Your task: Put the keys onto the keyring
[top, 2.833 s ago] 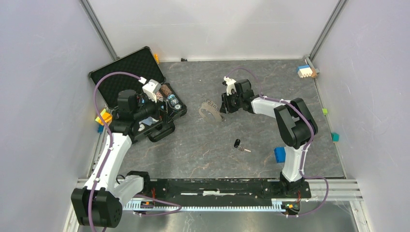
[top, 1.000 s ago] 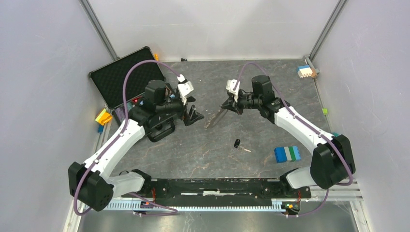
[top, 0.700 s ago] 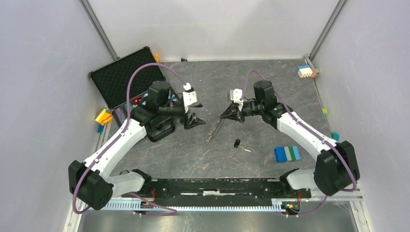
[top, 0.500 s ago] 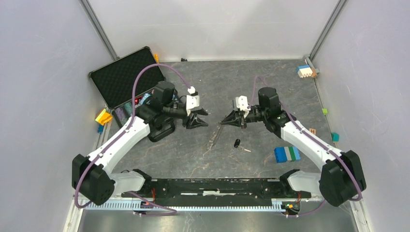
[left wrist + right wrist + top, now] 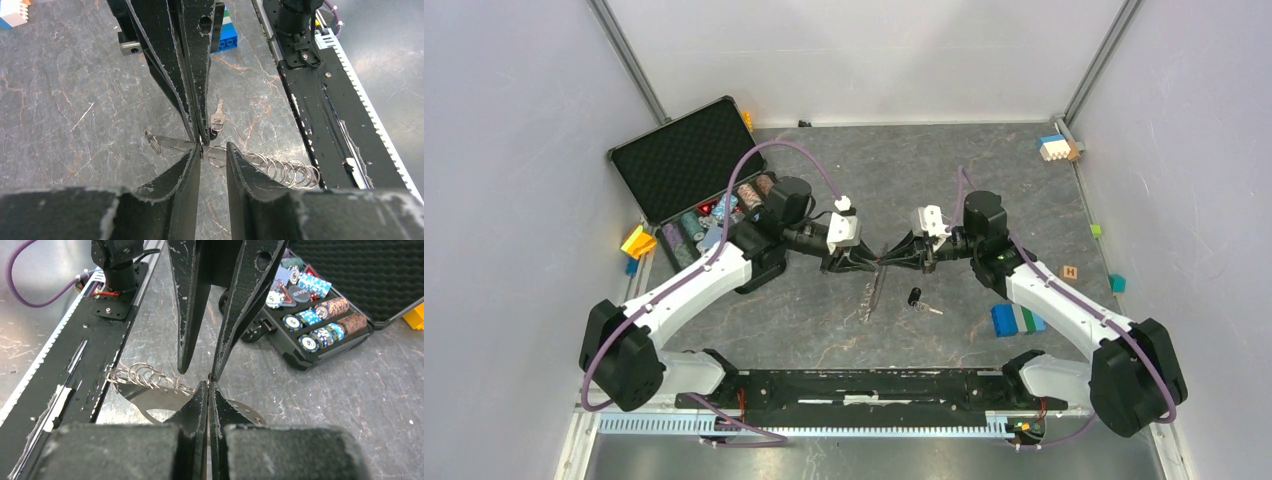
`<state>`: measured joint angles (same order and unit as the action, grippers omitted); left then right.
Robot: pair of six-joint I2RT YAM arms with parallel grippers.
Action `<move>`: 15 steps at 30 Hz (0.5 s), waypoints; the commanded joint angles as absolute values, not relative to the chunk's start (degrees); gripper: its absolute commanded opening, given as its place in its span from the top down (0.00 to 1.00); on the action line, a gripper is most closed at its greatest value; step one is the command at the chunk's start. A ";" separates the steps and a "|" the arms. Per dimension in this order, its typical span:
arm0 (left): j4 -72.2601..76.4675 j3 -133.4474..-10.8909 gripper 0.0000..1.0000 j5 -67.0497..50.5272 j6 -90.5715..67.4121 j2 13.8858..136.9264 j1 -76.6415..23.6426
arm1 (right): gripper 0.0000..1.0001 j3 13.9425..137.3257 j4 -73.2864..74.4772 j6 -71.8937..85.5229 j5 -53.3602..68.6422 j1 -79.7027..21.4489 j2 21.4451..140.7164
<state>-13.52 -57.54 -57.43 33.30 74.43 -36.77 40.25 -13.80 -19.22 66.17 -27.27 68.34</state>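
I pinch the keyring (image 5: 874,285) with my right fingers (image 5: 200,405); left fingers (image 5: 187,175) slightly spread. The key (image 5: 916,298) lies loose on the bench (image 5: 824,320).

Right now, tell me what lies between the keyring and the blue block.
The key lies between the keyring and the blue block, touching neither; the top view shows it.

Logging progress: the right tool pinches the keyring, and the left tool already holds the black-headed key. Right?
No, the right tool does pinch the keyring, but the key lies loose on the table, not in the left tool; the top external view shows it.
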 commanded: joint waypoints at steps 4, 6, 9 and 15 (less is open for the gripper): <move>-7.03 -54.23 0.66 -54.03 32.66 73.53 -37.97 | 1.00 40.04 -19.27 -17.59 67.70 -27.66 66.34; -5.28 -53.13 0.62 -52.87 32.07 73.01 -37.88 | 1.00 39.83 -19.28 -17.66 67.55 -27.70 66.14; -4.68 -52.66 0.57 -52.42 31.72 72.50 -37.73 | 1.00 39.55 -19.25 -17.84 67.50 -27.66 66.18; -0.78 -50.62 0.57 -51.97 30.46 70.90 -36.75 | 1.00 39.38 -19.36 -17.94 68.02 -27.69 66.21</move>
<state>-6.46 -51.81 -52.53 32.56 73.41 -37.30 39.53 -16.69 -18.22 66.87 -27.38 67.53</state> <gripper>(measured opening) 0.437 0.007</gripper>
